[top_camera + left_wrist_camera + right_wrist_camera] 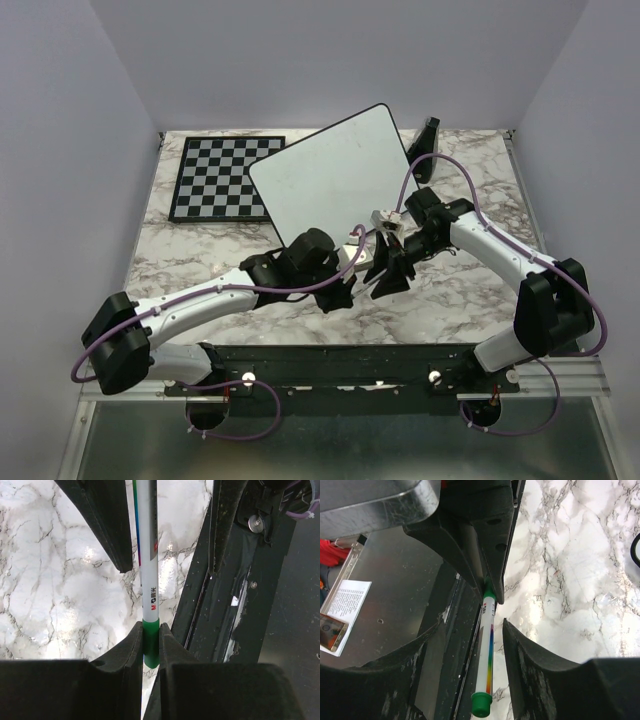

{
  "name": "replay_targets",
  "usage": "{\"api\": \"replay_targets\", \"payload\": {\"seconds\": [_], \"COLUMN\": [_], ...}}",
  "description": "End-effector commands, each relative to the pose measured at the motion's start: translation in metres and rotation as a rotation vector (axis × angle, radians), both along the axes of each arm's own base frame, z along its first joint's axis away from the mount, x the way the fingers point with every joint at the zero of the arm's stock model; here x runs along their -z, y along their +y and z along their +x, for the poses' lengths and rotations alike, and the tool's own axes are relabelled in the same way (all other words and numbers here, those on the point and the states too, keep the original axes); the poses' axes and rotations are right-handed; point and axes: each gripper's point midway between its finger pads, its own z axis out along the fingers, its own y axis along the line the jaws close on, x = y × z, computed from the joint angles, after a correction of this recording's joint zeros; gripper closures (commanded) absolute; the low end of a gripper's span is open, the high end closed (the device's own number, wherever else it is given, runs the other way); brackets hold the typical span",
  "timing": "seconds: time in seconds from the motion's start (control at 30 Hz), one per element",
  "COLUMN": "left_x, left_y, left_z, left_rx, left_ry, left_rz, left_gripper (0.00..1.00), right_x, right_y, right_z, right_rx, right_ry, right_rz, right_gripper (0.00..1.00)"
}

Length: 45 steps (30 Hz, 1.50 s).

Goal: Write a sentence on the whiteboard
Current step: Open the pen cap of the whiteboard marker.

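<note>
The left gripper (151, 630) is clamped tight on 1 green end of the marker (149, 555); the right gripper (475, 624) stands part open, its 2 fingers either side of the barrel and touching nothing. This looks like uncapping or a handover, though which green end is the cap I cannot tell. The right jaws should close squarely near the far green end piece (481, 705) and pull straight along the barrel, as glossy round plastic twists under a skewed pinch. The whiteboard (330, 170), smooth, round-cornered and thinly black-rimmed, leans behind the arms on the veined marble table (450, 290), beside a checkered chessboard (225, 175), with no sentence on it yet
</note>
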Motion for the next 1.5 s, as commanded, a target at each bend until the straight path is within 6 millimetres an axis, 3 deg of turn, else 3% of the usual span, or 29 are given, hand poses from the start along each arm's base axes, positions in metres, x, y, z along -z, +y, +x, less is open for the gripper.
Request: {"api": "replay_targets", "payload": {"seconds": [0.0,0.87,1.47], "left_x": [-0.006,-0.003,-0.005], "left_y": [0.006,0.019,0.019], "left_z": [0.002,-0.001,-0.003], "left_rx": [-0.012,-0.014,-0.019], "left_ry": [-0.028,-0.034,-0.027], "left_rz": [-0.001,0.057,0.037], "left_gripper": [1.00,1.00,1.00], "right_x": [-0.002,0.011,0.003], "right_y": [0.001,0.000,0.005], "right_z": [-0.001,-0.003,-0.004], "right_rx": [-0.019,-0.043,-0.042], "right_ry": [-0.030,-0.070,-0.024], "right_rz": [0.003,-0.057,-0.023], "right_gripper": [0.42,0.42,0.41]}}
